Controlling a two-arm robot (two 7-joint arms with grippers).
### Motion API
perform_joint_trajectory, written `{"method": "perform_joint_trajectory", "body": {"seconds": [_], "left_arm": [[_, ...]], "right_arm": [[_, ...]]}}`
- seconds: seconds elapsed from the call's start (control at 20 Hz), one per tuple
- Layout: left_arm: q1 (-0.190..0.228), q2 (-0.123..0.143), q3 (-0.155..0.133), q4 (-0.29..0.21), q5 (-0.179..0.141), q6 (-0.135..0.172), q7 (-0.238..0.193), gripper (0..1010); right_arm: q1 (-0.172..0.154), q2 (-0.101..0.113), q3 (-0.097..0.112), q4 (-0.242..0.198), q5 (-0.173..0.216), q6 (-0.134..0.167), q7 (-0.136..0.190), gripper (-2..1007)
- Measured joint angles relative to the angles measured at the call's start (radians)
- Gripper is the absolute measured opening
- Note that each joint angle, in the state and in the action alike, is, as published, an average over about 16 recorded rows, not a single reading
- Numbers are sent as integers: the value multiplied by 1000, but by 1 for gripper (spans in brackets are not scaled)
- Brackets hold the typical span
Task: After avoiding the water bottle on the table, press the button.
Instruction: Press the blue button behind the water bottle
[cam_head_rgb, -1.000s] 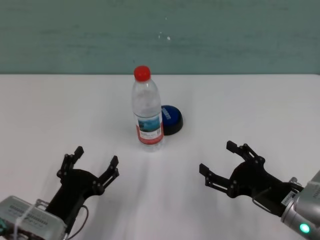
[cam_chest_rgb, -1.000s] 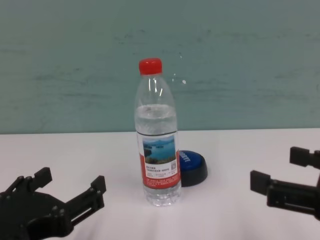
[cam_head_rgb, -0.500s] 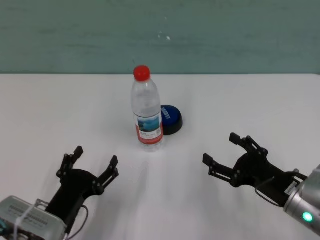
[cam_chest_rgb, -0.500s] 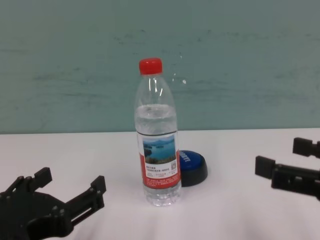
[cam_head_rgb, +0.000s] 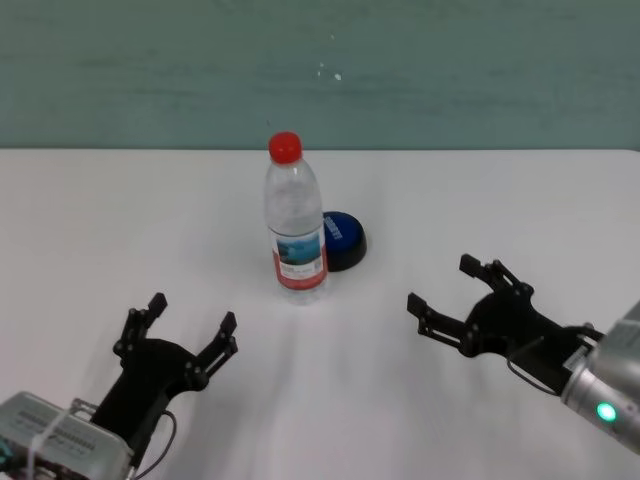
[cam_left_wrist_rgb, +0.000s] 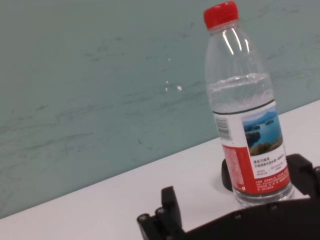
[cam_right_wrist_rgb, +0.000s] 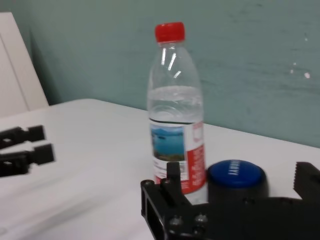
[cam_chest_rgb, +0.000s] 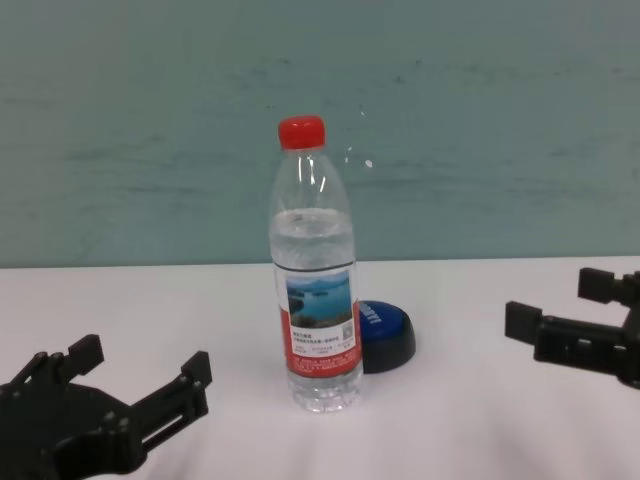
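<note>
The water bottle (cam_head_rgb: 295, 222) stands upright near the middle of the white table (cam_head_rgb: 480, 200), clear with a red cap and a lake label. It also shows in the chest view (cam_chest_rgb: 313, 290) and both wrist views (cam_left_wrist_rgb: 247, 110) (cam_right_wrist_rgb: 177, 130). The blue button (cam_head_rgb: 343, 238) sits just behind and to the right of the bottle, partly hidden by it; it also shows in the chest view (cam_chest_rgb: 385, 332). My right gripper (cam_head_rgb: 442, 288) is open, raised at the right of the table, short of the button. My left gripper (cam_head_rgb: 190, 318) is open and parked at the near left.
A teal wall (cam_head_rgb: 450, 70) runs behind the table's far edge. A white panel (cam_right_wrist_rgb: 15, 65) shows at the side in the right wrist view.
My right gripper has moved a little forward and toward the button. The left arm, the bottle and the button have not moved.
</note>
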Motion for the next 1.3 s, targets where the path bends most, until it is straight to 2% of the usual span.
{"method": "perform_joint_trajectory", "body": {"seconds": [0.35, 0.7, 0.9, 1.3], "left_arm": [[0, 0, 0, 0, 0, 0, 0, 1000], [0, 0, 0, 0, 0, 0, 0, 1000], [0, 0, 0, 0, 0, 0, 0, 1000], [0, 0, 0, 0, 0, 0, 0, 1000]], "right_arm": [[27, 23, -20, 15, -93, 5, -21, 1004], [29, 39, -16, 11, -174, 0, -26, 1004], [23, 35, -4, 10, -185, -9, -16, 1004], [15, 19, 33, 22, -173, -34, 4, 1004]]}}
